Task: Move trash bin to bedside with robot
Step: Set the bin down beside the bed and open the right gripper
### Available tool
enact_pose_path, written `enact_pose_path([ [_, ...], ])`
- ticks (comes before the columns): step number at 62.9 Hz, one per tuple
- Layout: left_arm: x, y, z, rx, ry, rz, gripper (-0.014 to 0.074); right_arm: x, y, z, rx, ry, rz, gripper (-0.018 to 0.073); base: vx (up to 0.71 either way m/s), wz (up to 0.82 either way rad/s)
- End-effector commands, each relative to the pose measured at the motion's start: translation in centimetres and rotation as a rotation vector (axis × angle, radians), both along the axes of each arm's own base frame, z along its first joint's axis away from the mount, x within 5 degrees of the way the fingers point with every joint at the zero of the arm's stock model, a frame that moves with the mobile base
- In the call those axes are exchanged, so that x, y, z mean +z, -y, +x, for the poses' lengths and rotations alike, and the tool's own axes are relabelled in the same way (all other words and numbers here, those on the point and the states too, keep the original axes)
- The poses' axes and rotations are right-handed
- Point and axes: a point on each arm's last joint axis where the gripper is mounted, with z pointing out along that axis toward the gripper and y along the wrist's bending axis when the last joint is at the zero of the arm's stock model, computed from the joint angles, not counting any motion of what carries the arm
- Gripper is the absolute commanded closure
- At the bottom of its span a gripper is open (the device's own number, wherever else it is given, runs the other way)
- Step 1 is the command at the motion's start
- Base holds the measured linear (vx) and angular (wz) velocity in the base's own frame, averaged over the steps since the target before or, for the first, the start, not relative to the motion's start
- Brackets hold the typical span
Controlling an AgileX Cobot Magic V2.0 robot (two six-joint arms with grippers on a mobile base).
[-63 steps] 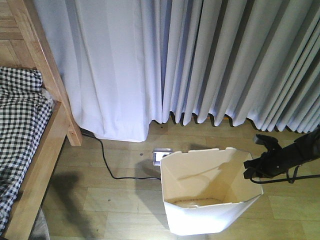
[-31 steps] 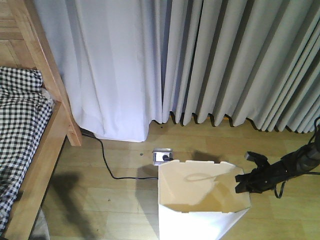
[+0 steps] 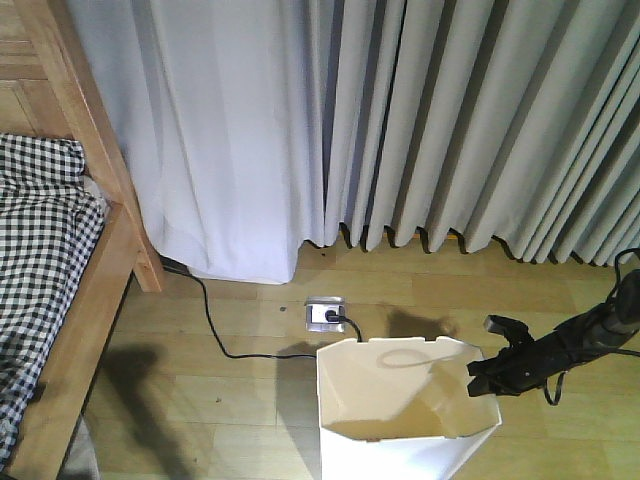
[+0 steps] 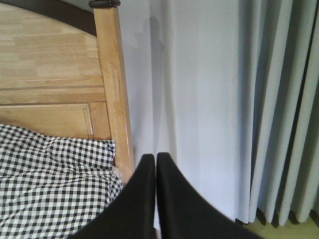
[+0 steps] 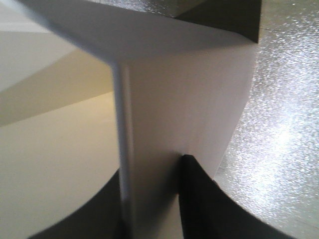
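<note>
**A:** While the bin's sitting that low in the front view, what's actually around it? Biggest stuff first pls.

**B:** Curtains (image 3: 400, 120) fill the whole back, pale grey pleats down to the wooden floor (image 3: 200, 390). Then the bedside (image 3: 95, 290) on the far left, light wood frame with the checked bedding (image 3: 40, 230) on it. The trash bin (image 3: 405, 405) is at the bottom edge, right of centre, well apart from the bed, cream inside.

**A:** Anything between the two?

**B:** A black cable (image 3: 225, 335) snakes across the floor from near the bedpost to a small floor socket (image 3: 325, 315) just behind the bin's back rim. Otherwise bare floor.

**A:** And the arms?

**B:** The right gripper (image 3: 482, 378) is at the bin's right rim; the right wrist view shows the bin wall (image 5: 149, 124) wedged between its fingers (image 5: 199, 199), so it's clamped on it. The left gripper (image 4: 155, 164) is up in the air facing the headboard (image 4: 50, 74), fingers pressed together, holding nothing.
</note>
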Motion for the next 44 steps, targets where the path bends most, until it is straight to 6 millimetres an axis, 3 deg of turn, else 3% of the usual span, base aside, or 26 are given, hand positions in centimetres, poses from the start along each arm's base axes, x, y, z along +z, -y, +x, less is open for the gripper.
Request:
enact_pose_path([
  [1, 1.5, 0.1, -0.1, -0.007, 0.102, 0.002, 0.0603, 2.2, -0.3, 1.8, -0.025, 0.014, 0.116, 0.0561, 0.0, 0.0],
  [25, 1.5, 0.1, -0.1, -0.007, 0.102, 0.002, 0.0603, 0.8, -4.3, 2.6, 0.09, 0.004, 0.082, 0.0557, 0.0, 0.0],
  [35, 1.5, 0.1, -0.1, -0.007, 0.102, 0.002, 0.0603, 0.6, -4.1, 2.7, 0.057, -0.006, 0.054, 0.0536, 0.0, 0.0],
  [44, 1.5, 0.1, -0.1, -0.007, 0.102, 0.002, 0.0603, 0.5, -3.8, 2.6, 0.062, -0.016, 0.027, 0.045, 0.0, 0.0],
])
